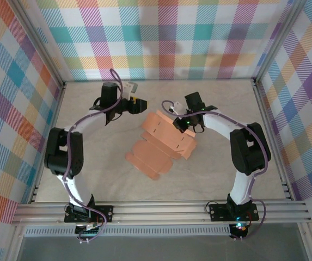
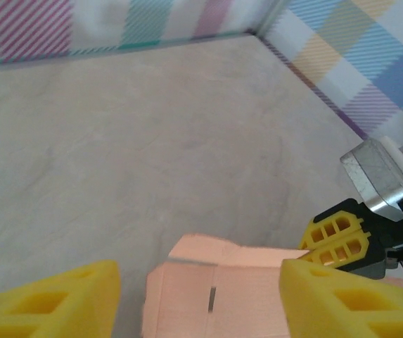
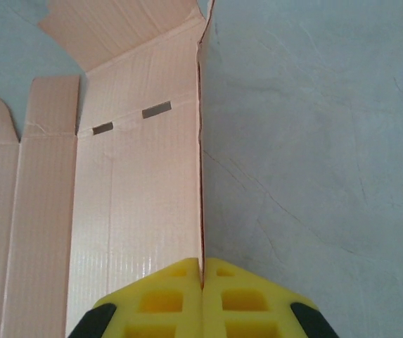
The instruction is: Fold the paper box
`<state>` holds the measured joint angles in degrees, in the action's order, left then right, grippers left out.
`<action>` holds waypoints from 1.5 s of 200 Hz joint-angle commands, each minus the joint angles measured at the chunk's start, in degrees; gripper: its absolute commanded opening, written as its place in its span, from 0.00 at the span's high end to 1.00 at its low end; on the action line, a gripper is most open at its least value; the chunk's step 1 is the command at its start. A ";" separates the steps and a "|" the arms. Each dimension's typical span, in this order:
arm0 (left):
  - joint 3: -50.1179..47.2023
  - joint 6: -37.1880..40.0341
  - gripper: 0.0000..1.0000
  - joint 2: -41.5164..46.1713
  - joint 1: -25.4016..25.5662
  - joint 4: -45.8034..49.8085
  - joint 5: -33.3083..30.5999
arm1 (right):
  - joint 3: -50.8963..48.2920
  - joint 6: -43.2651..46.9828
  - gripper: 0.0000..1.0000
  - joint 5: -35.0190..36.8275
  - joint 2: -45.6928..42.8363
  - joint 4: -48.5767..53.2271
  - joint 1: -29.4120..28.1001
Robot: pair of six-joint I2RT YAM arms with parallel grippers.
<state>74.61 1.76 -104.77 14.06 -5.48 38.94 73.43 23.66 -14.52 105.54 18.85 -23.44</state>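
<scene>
The paper box (image 1: 161,138) is a salmon-orange die-cut sheet lying mid-table, partly unfolded, with notched flaps toward the near left. My right gripper (image 1: 180,124) is shut on one side panel and holds it upright on edge. In the right wrist view that thin panel runs straight up from the closed right gripper (image 3: 202,274), and the rest of the paper box (image 3: 138,183) lies flat to its left with two slots. My left gripper (image 1: 139,104) stands open just off the sheet's far corner. In the left wrist view the paper box (image 2: 215,296) shows between the spread left gripper (image 2: 201,289) fingers, apart from them.
The beige tabletop (image 1: 226,98) is bounded by plaid walls and aluminium frame rails (image 1: 161,209) along the near edge. The right gripper's yellow fingers (image 2: 335,236) and metal wrist part show at the right of the left wrist view.
</scene>
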 commanded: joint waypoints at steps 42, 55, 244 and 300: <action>20.56 22.10 0.38 -14.45 -0.53 27.85 16.14 | 2.24 4.22 1.00 -9.86 -2.35 2.46 1.50; 24.42 20.17 0.39 -17.67 -0.44 29.29 16.41 | 2.50 4.11 1.00 -10.17 -2.26 2.68 1.52; 34.81 23.56 0.48 -23.42 5.16 45.98 25.09 | 3.83 2.21 1.00 -3.44 1.17 3.04 1.46; 32.96 20.32 0.49 -22.97 7.37 43.42 23.65 | 3.96 2.01 1.00 -2.99 0.91 3.16 0.94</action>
<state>109.03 22.90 -130.98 20.21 37.89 61.89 75.88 25.98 -16.95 106.24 22.35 -21.89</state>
